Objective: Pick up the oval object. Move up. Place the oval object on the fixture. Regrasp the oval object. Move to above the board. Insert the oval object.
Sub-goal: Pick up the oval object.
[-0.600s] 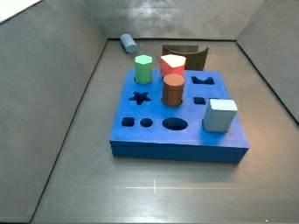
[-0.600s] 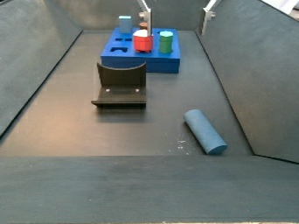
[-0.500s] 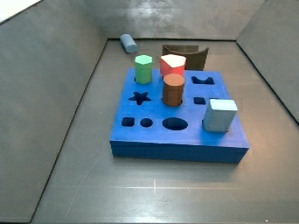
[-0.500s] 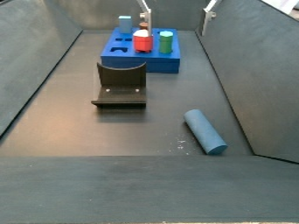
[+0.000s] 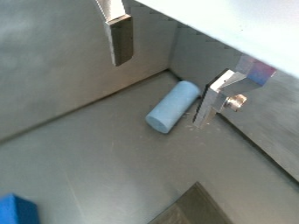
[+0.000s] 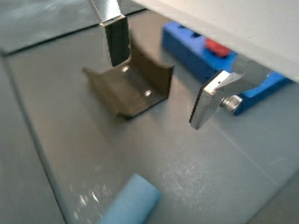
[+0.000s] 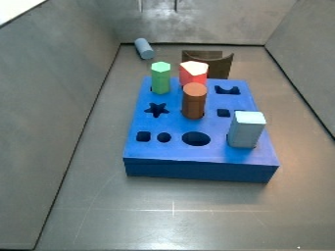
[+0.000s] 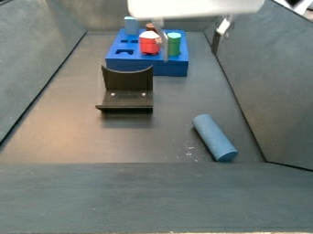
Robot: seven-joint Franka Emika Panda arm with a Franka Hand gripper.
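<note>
The oval object (image 8: 214,136) is a pale blue-grey peg lying flat on the floor by a wall, also in a side view (image 7: 143,47) and both wrist views (image 5: 172,106) (image 6: 128,202). The dark brown fixture (image 8: 126,87) stands between it and the blue board (image 8: 153,57); both also show in a side view, fixture (image 7: 207,62) and board (image 7: 203,137). My gripper (image 8: 188,29) hangs high above the floor, open and empty. In a wrist view (image 5: 167,70) the peg lies below, near one finger (image 5: 216,96). In a wrist view (image 6: 163,70) the fixture (image 6: 128,87) lies beneath.
On the board stand a green hexagonal prism (image 7: 161,76), a red and white peg (image 7: 194,71), an orange-brown cylinder (image 7: 194,100) and a pale blue square block (image 7: 246,128). Grey walls enclose the floor on all sides.
My gripper's white body has come into a side view at the top, above the board's end. The peg, fixture and board have not moved.
</note>
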